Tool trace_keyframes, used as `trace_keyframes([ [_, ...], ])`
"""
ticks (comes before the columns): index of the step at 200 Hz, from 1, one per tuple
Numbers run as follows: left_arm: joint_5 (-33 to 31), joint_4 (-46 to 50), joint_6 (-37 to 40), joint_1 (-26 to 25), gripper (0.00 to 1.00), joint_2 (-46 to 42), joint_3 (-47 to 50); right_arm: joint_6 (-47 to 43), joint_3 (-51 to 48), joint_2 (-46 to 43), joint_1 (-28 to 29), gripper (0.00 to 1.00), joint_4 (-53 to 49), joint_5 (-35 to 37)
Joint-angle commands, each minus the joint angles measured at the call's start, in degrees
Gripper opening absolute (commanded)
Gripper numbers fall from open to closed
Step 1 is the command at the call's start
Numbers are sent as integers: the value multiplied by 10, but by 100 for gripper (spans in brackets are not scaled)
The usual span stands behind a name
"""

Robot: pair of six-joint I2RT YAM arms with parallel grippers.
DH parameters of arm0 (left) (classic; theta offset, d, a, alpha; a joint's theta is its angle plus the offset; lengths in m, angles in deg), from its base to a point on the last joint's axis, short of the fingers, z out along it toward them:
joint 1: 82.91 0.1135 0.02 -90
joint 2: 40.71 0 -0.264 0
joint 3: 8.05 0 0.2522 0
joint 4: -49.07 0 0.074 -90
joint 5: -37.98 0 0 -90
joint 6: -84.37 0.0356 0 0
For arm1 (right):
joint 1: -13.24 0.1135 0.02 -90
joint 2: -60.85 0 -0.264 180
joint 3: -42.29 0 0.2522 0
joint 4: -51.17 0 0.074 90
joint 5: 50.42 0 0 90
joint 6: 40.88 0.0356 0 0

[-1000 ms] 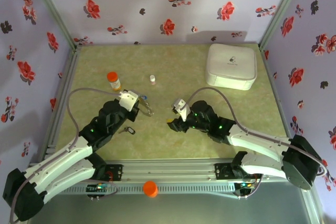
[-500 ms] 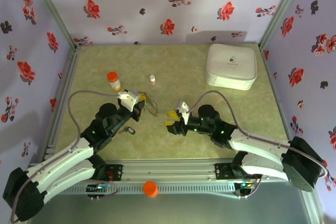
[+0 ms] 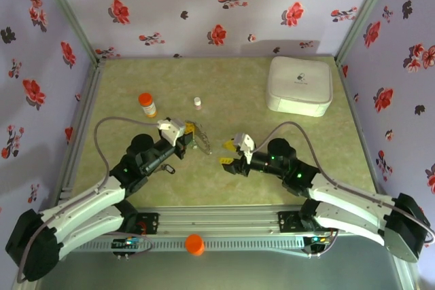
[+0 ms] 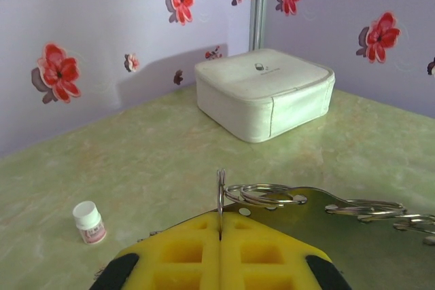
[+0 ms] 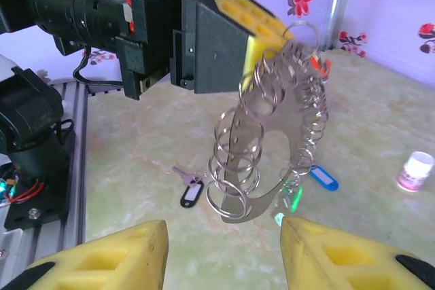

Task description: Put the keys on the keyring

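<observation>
The keyring (image 5: pixel 272 134) is a thin grey metal loop carrying several split rings. It hangs in the air from my left gripper (image 3: pixel 185 135), which is shut on one of its rings (image 4: pixel 221 198). In the left wrist view the loop (image 4: pixel 306 202) stretches off to the right of the yellow pads (image 4: pixel 183 252). My right gripper (image 5: pixel 221 252) is open, raised and facing the loop, a short way from it (image 3: pixel 229 155). The black key (image 5: pixel 192 191) lies on the table (image 3: pixel 165 168). The blue key (image 5: pixel 321 178) and green key (image 5: pixel 292 198) show by the loop's lower end; whether they hang on it I cannot tell.
A white rounded-square box (image 3: pixel 300 86) stands at the back right. An orange-capped bottle (image 3: pixel 147 105) and a small white vial (image 3: pixel 198 102) stand behind the grippers. An orange knob (image 3: pixel 194 244) sits on the front rail. Flowered walls close in the table (image 3: pixel 231 79).
My left gripper has carried the keyring a little to the right, toward the right gripper. The right arm has risen a little and turned its open gripper to face the loop.
</observation>
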Motion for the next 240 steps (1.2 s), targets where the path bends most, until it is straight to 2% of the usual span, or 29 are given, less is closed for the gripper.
trace_keyframes([
  [1, 20, -59, -5, 2, 0, 15, -4, -11, 5, -30, -2, 48, -57, 38],
  [35, 54, -69, 23, -1, 0, 38, 3, -8, 26, -32, -2, 47, -113, 83],
  [62, 77, -70, 68, -10, 0, 60, 6, 56, 51, -26, -15, 51, -135, 151],
  [77, 81, -73, 86, -16, 0, 75, 2, 93, 55, -30, -36, 51, -130, 124],
  [98, 87, -80, 125, -31, 0, 99, 0, 100, 61, -35, -41, 50, -150, 100],
  [131, 110, -112, 193, -58, 0, 128, 14, 127, 58, -29, -43, 50, -158, 97],
  [142, 122, -139, 210, -64, 0, 133, 28, 163, 60, -26, -50, 50, -159, 90],
  [154, 136, -163, 225, -67, 0, 134, 42, 255, 57, -29, -80, 52, -128, 51],
  [171, 157, -188, 236, -69, 0, 137, 48, 411, 16, -13, -129, 53, 20, -38],
  [179, 162, -198, 237, -69, 0, 140, 65, 453, 9, 2, -139, 53, 52, -69],
  [211, 166, -229, 238, -70, 0, 153, 74, 476, 56, 62, -140, 55, -53, -167],
  [240, 166, -241, 240, -70, 0, 159, 77, 540, 57, 87, -140, 55, -44, -213],
])
